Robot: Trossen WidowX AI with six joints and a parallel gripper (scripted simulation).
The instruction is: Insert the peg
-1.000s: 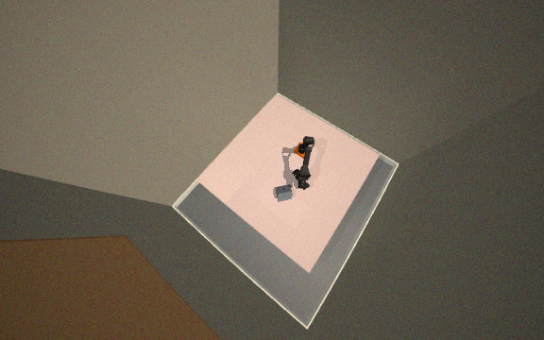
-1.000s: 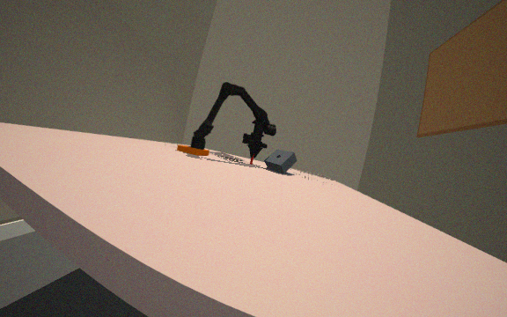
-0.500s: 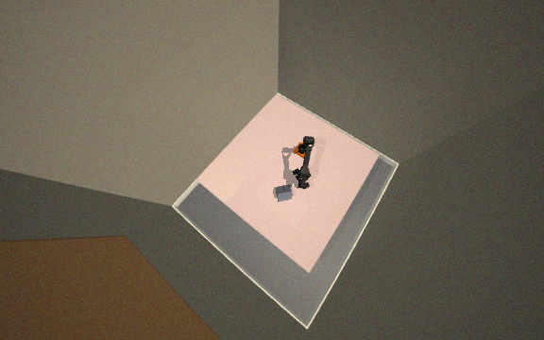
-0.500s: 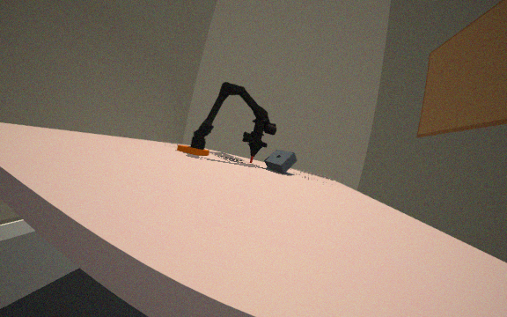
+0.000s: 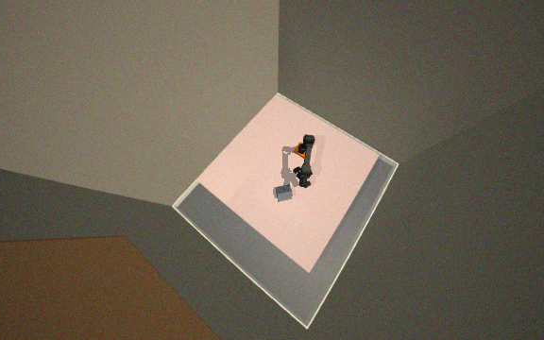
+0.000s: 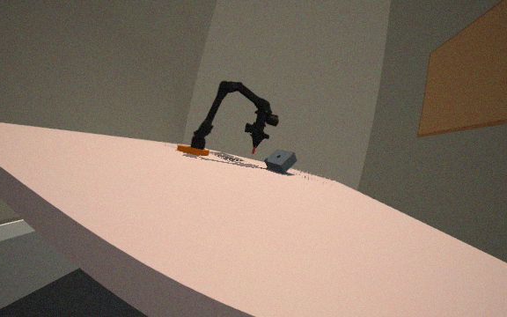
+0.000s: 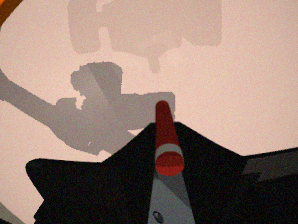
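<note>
Gripper [image 5: 304,183] [image 6: 254,147] [image 7: 164,128] fingers are closed on the red peg [image 6: 253,151] [image 7: 162,120], a narrow opening with a finger on either side of it. We see the peg's lower end pointing down above the worktop [image 5: 253,156] [image 6: 253,211] [image 7: 240,90], left of the grey sloped block [image 5: 283,193] [image 6: 281,161] [image 7: 172,200] in the exterior view. We judge the grip sits high so that the bottom end stays free for the hole [image 6: 278,156] [image 7: 158,216], which calls for tilting next.

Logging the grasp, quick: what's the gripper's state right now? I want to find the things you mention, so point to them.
Gripper [image 6: 254,147] [image 7: 164,128]: closed, holding the red round peg with a grey band [image 6: 253,151] [image 7: 166,125].
</note>
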